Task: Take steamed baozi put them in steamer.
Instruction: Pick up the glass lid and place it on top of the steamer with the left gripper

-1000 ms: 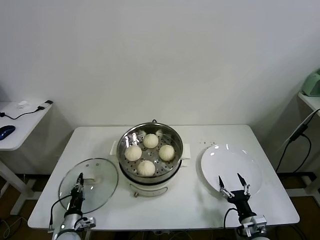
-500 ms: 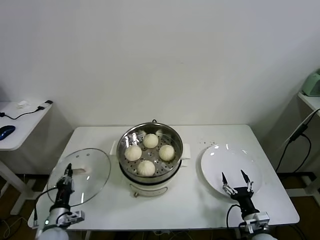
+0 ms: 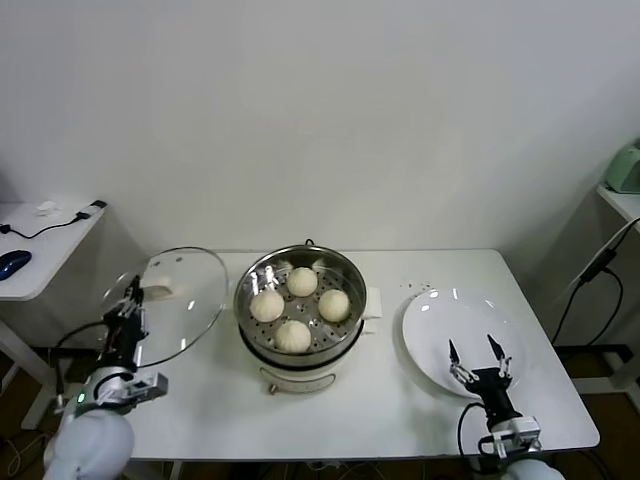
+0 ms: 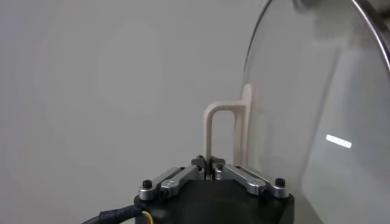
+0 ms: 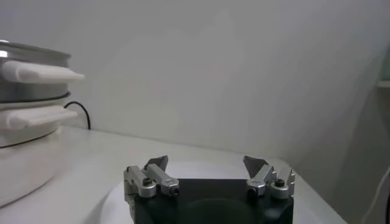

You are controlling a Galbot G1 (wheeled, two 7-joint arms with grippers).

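Several cream-white steamed baozi [image 3: 293, 336] lie on the perforated tray inside the shiny steamer [image 3: 346, 270] at the table's middle. Left of the steamer, my left gripper [image 3: 128, 301] is shut on the white handle [image 4: 219, 122] of the round glass lid [image 3: 178, 300]. The lid hangs tilted above the table's left edge. In the left wrist view the gripper [image 4: 211, 163] pinches the handle's thin bar, with the glass [image 4: 304, 122] beside it. My right gripper [image 3: 472, 346] stands open and empty over the near edge of the white plate [image 3: 450, 315]; in its wrist view the gripper [image 5: 207, 163] holds nothing.
The steamer's white side handles [image 5: 36, 73] stick out toward the plate. A low side table [image 3: 40, 240] with a mouse and cable stands far left. A shelf with a green appliance [image 3: 625, 165] and a hanging cable is at the far right.
The left gripper has lifted the glass lid off the table and carried it up, tilting it. The right gripper has moved slightly to the right.
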